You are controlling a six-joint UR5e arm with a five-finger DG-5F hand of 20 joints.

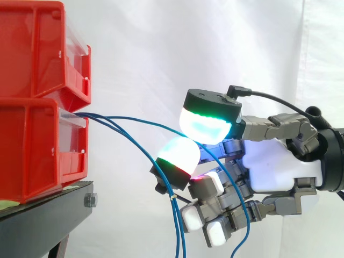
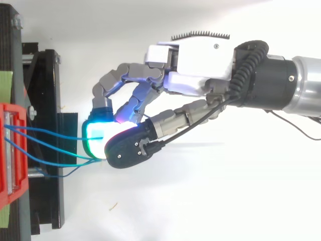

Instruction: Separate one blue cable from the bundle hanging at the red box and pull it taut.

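Observation:
Several thin blue cables (image 1: 120, 134) come out of the front of the lower red box (image 1: 37, 156) and sag down to the right. My hand (image 1: 274, 166) reaches in from the right. It is curled, with a green-cyan pad (image 1: 207, 126) above and a white-green pad (image 1: 178, 156) below. One blue cable (image 1: 141, 121) arcs from the box into the gap between these two pads and drops away in front of the hand; it curves and is not straight. The other cables (image 1: 173, 215) hang in front of the lower fingers. In the top view the cables (image 2: 50, 129) run from the box (image 2: 11, 193) to the pads (image 2: 98, 131).
A second red box (image 1: 32, 48) is stacked on the lower one. Both rest on a black stand (image 1: 43, 220) at the left. A white curtain is behind.

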